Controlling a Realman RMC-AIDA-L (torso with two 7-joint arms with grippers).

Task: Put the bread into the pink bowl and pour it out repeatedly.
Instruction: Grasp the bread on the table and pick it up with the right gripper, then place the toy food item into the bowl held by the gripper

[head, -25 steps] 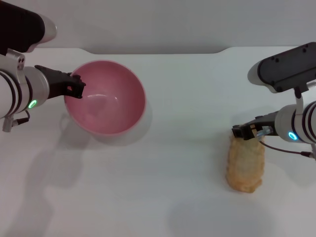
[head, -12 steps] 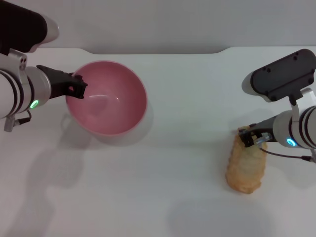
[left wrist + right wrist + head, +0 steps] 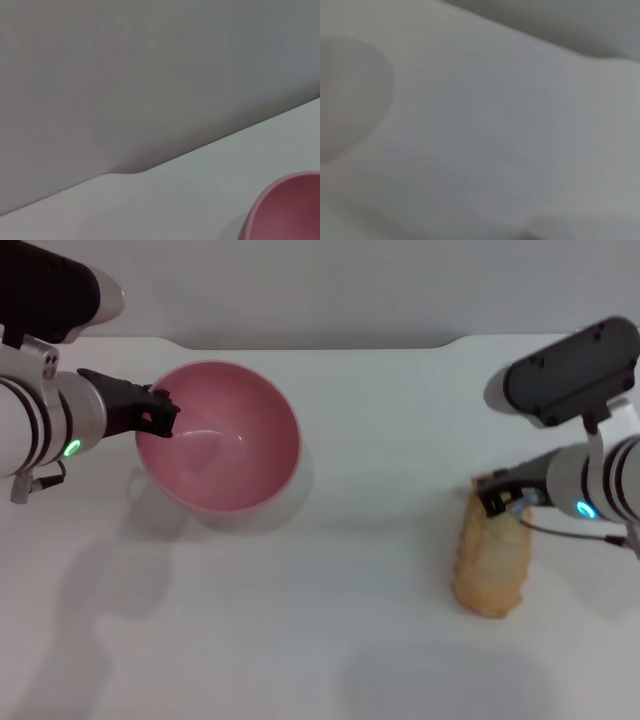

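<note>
The pink bowl (image 3: 225, 440) sits at the table's left, with nothing inside; a piece of its rim (image 3: 290, 210) also shows in the left wrist view. My left gripper (image 3: 158, 415) is shut on the bowl's left rim. The bread (image 3: 492, 565), an orange-golden ridged loaf, lies at the right, its length running from far to near. Its far end is under my right gripper (image 3: 497, 498), which is closing on that end. The right wrist view shows only blurred table surface and a piece of the grey wall.
The white table (image 3: 350, 640) spreads wide between bowl and bread and toward the near edge. Its back edge (image 3: 320, 343) meets a grey wall. Both forearms reach in from the left and right sides.
The bread's far end has shifted slightly left and away together with my right gripper, which closed in on it. The bowl and left gripper have edged a little to the right.
</note>
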